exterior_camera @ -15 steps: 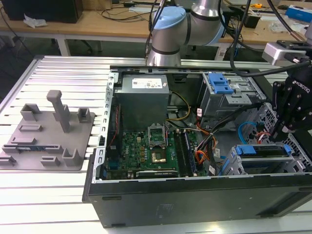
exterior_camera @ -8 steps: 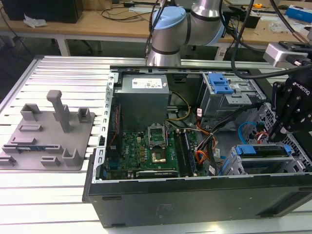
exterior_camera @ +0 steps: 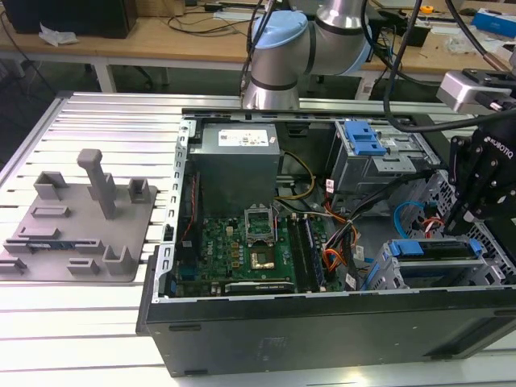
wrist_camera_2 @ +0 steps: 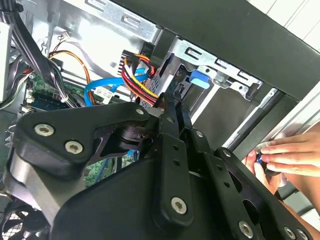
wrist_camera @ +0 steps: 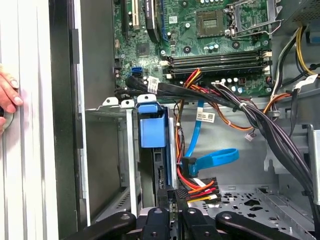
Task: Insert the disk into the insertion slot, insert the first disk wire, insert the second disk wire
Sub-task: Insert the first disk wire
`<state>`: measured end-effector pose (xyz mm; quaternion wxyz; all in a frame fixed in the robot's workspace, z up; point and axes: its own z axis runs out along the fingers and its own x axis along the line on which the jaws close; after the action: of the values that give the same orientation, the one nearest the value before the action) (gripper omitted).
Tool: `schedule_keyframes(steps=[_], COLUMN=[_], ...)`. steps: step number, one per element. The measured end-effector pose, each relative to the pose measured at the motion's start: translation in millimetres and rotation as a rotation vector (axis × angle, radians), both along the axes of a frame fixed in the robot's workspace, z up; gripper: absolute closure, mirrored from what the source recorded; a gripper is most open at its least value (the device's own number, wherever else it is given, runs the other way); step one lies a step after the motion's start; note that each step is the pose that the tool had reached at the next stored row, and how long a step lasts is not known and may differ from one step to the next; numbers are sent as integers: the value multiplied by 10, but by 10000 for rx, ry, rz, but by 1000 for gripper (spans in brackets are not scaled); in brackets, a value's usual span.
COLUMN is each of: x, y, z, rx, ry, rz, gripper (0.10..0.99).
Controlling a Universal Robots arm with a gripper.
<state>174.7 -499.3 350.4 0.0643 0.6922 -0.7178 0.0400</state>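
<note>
- Counter (exterior_camera: 72,330): ribbed aluminium top. It carries an open black computer case (exterior_camera: 322,330) lying on its side.
- Insertion slot (exterior_camera: 385,270): low grey sheet-metal bay in the near corner of the case, at the exterior view's right.
- Disk (exterior_camera: 435,250): sits inside the insertion slot, its blue carrier showing along the top. The carrier's blue tab (wrist_camera: 151,125) stands at the mouth of the bay.
- Gripper (exterior_camera: 458,230): black, hangs inside the case just beside the end of the disk. The fingers (wrist_camera: 166,199) are pressed close together, with their tips at a black power connector (wrist_camera: 200,186) that has red, yellow and black wires. Whether they pinch it cannot be told.
- Blue data cable (wrist_camera: 212,159): looped just beside the power connector.
- Person's hand (wrist_camera: 6,97): rests on the counter outside the case wall.
- Motherboard (exterior_camera: 250,250): green, on the middle of the case floor.
- Tall grey cage (exterior_camera: 363,141): has a blue latch on top and stands beyond the insertion slot.
- Power supply (exterior_camera: 238,149): grey box at the far side of the case.
- Grey fixture plate (exterior_camera: 81,218): on the counter at the exterior view's left, apart from the case.
- Robot arm (exterior_camera: 282,48): rises beyond the case.
</note>
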Motion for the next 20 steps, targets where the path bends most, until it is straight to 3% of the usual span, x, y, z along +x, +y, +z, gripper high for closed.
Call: schedule_keyframes(steps=[8,12,20], x=[0,0,0], y=[-1,-12,-15], z=[-2,-9,-15], rx=[-2,-2,2], ry=[-4,-45,-58], rz=[61,96,97], gripper=[922,922,922])
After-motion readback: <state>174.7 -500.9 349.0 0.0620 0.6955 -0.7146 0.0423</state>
